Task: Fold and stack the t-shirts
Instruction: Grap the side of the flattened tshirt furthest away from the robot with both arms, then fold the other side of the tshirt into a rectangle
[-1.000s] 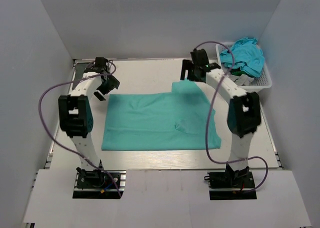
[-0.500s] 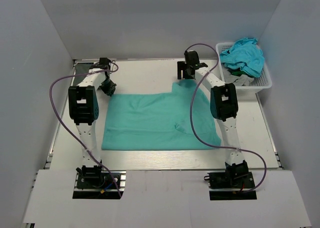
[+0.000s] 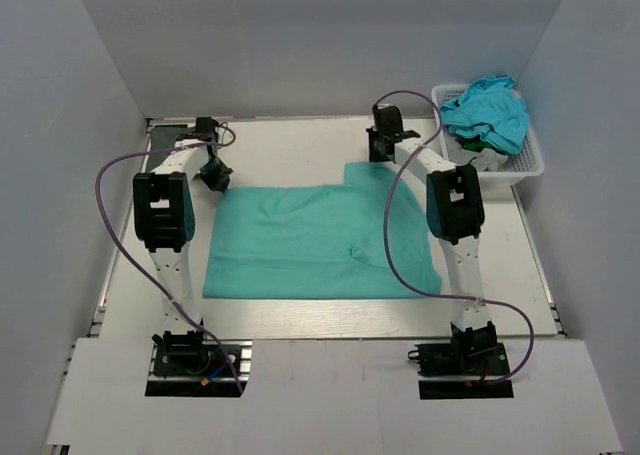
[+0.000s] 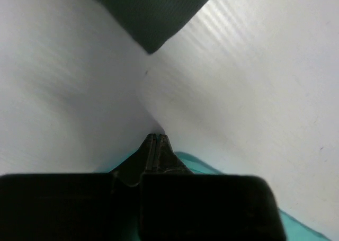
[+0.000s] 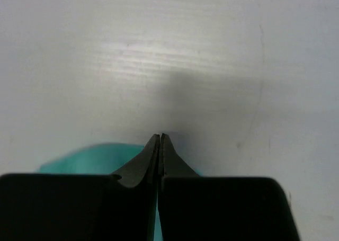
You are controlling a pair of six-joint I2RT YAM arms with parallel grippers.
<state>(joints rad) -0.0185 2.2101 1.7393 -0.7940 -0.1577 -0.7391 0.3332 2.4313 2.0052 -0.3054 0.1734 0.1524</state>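
The left gripper (image 3: 217,180) has its fingers pressed flat together. In its wrist view the teal edge of the shirt (image 3: 310,240) sits right at their base, so it looks pinched on the far-left corner, though the cloth between the pads is hidden. The right gripper (image 3: 384,155) is closed the same way. Its wrist view shows teal on both sides of the fingertips, which suggests a hold on the far-right sleeve edge.

The shirt lies flat on the table (image 3: 290,140). Its long side runs left to right, with 1 sleeve poking out toward the far side under the right gripper and a small crease near the middle. Both arms reach over it to its far edge. More shirts (image 3: 488,110) are heaped in the basket (image 3: 530,165) at the far-right corner, well apart from this one. A dark folded cloth lies at the far-left corner of the table.

By my reading, this is the start of a later fold on the 2nd shirt: both far corners are taken and the near side is already folded in. The task is early.

The next move probably calls for the 2 grippers to lift together, just high enough to free the edge. They would then open again after a short move. The right side holds a sleeve and not a true corner, so it may trail or bunch.
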